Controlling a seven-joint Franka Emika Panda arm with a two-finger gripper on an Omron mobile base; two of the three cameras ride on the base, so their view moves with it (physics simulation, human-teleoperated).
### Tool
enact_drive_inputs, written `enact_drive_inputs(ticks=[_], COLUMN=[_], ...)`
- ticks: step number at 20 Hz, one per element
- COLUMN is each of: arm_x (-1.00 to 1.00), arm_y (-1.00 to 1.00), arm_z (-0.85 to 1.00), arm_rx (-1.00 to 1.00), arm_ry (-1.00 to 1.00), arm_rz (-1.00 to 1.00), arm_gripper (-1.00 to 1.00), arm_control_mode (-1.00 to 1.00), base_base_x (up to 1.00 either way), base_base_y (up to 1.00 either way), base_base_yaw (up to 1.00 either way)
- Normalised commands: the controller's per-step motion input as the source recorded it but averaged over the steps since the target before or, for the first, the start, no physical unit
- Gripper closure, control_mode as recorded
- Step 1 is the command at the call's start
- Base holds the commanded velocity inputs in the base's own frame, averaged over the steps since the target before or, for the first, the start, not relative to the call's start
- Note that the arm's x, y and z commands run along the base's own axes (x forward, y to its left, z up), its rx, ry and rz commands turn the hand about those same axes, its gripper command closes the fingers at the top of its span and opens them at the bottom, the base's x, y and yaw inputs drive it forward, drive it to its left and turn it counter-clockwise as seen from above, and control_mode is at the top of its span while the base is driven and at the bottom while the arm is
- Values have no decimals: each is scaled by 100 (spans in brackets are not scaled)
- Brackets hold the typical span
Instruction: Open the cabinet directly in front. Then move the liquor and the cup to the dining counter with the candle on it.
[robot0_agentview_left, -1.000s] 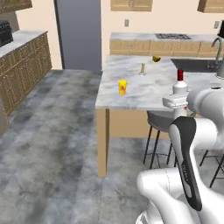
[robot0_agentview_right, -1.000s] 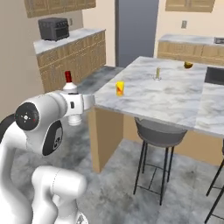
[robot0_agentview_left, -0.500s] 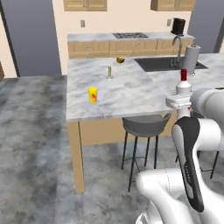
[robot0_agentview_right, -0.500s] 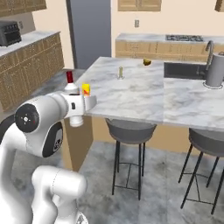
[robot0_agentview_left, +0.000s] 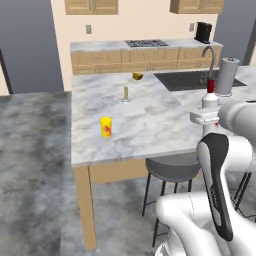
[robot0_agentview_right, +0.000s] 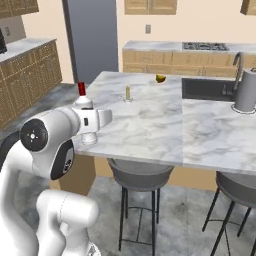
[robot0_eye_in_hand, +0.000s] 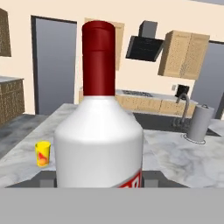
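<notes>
One slim clear-white glass bottle with a red cap (robot0_eye_in_hand: 99, 131) sits upright, clamped in the gripper (robot0_agentview_left: 206, 117) above the marble tabletop's (robot0_agentview_left: 145, 125) edge. Its red label shows white letters, cut off and unreadable. One small yellow cup with a red mark (robot0_agentview_left: 106, 126) stands on that tabletop, well apart from the bottle.

Arm folded up tight over the base, elbow high, forearm level and hand held out sideways at about chest height. Gripper (robot0_agentview_left: 210, 116) is horizontal, jaws clamped on the liquor (robot0_agentview_left: 210, 101) around its lower body, bottle upright. In the hand view the finger tips (robot0_eye_in_hand: 46, 178) sit either side of the bottle (robot0_eye_in_hand: 99, 127), close in.
</notes>
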Motion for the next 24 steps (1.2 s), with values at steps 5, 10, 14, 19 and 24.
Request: enact_drive_inputs(ticks=[5, 10, 14, 19, 24], arm_x=[0, 0, 0, 0, 0], arm_y=[0, 0, 0, 0, 0], arm_z=[0, 0, 0, 0, 0], arm_rx=[0, 0, 0, 0, 0], arm_ry=[0, 0, 0, 0, 0], arm_rz=[0, 0, 0, 0, 0], arm_gripper=[100, 100, 100, 100, 100], arm_control_mode=[100, 100, 100, 100, 100], base_base_x=[-18, 8, 60, 66, 33], base_base_y=[56, 43, 9, 23, 17], base_base_yaw=[0, -5, -6, -10, -4])
